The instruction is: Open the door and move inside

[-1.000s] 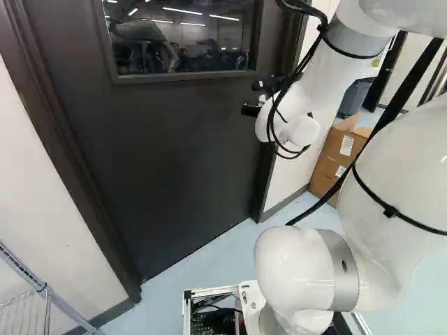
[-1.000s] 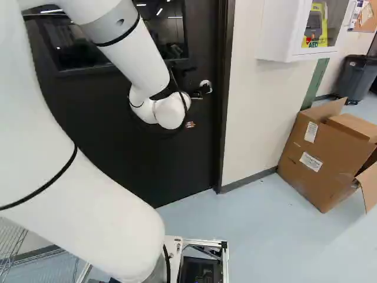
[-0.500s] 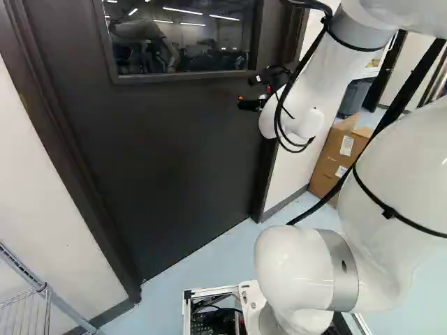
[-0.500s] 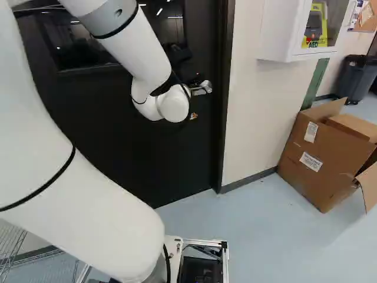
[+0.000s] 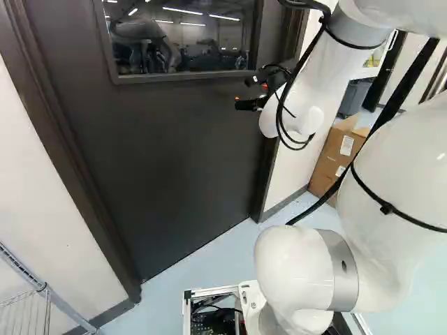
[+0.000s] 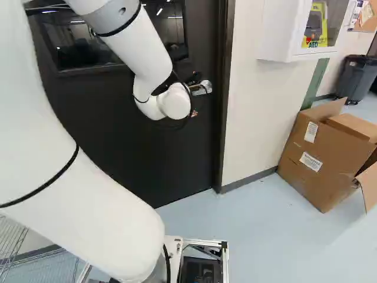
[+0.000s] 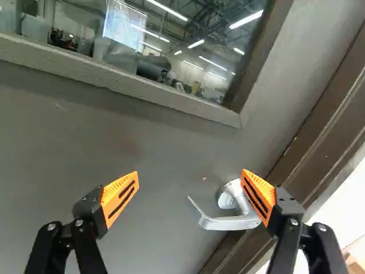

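The dark door point(image 5: 174, 153) stands shut in its frame, with a window in its upper part. At the door's upper right edge in the left base view is my gripper point(image 5: 250, 93). Seen from the wrist, the gripper point(image 7: 191, 184) is open, its orange pads wide apart and nothing gripped. The silver lever handle point(image 7: 228, 221) lies ahead, mostly between the fingers and close to one of them, partly covered by that finger's tip. Whether they touch I cannot tell. Part of the handle point(image 6: 205, 88) shows beyond my wrist in the right base view.
Beside the door frame point(image 6: 222, 118) is a pale wall with a white AED cabinet point(image 6: 280, 29). Cardboard boxes point(image 6: 318, 156) stand on the floor to its right, a dark bin point(image 6: 356, 76) farther back. A wire rack point(image 5: 31, 307) is at the left.
The gripper has shifted and turned slightly near the handle, its fingers reaching farther left in the left base view. My wrist has risen a little. The base and door have stayed still.
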